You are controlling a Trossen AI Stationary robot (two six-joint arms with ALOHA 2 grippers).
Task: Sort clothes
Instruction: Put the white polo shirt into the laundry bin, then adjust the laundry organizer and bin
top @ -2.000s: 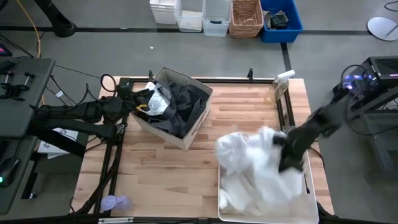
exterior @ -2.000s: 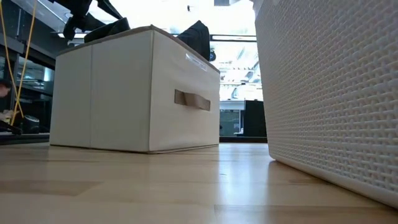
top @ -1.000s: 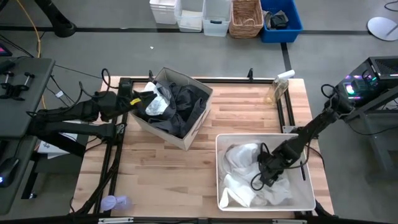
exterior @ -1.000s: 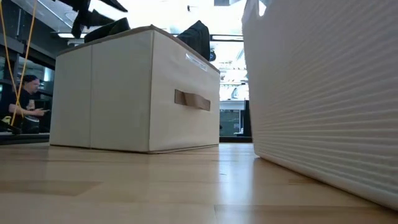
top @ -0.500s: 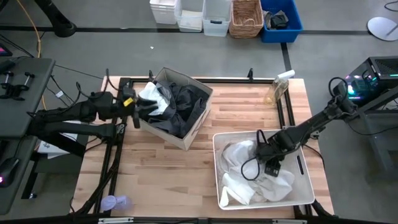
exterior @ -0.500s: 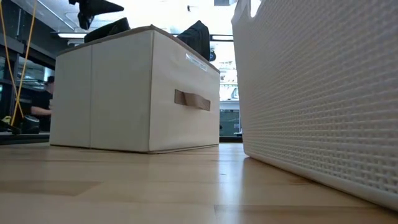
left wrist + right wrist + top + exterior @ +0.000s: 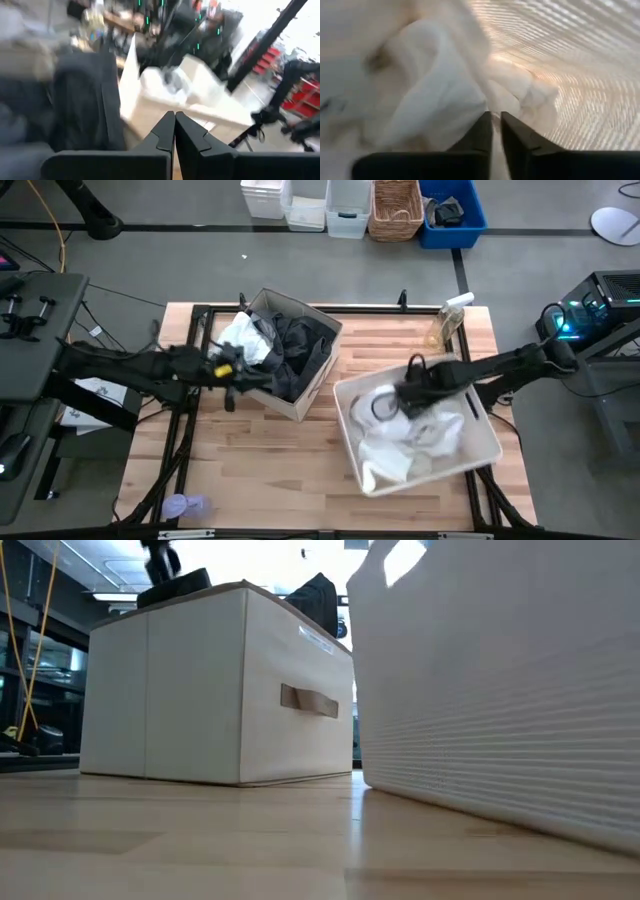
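White basket (image 7: pixel 487 442) shoved leftward and skewed on the desk (image 7: pixel 390 345) since a moment ago, white clothes (image 7: pixel 400 448) heaped inside. Right gripper (image 7: pixel 405 395) low inside at the far rim, fingers together. Left gripper (image 7: pixel 232 370) swung beside the fabric box (image 7: pixel 300 395) of dark clothes (image 7: pixel 296 345), pinched shut, empty.

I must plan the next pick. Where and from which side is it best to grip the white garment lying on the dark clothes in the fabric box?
Probably the raised bunched fold of the white garment, taken from above: it lies uppermost on the dark clothes, and the fabric box walls block a sideways approach.
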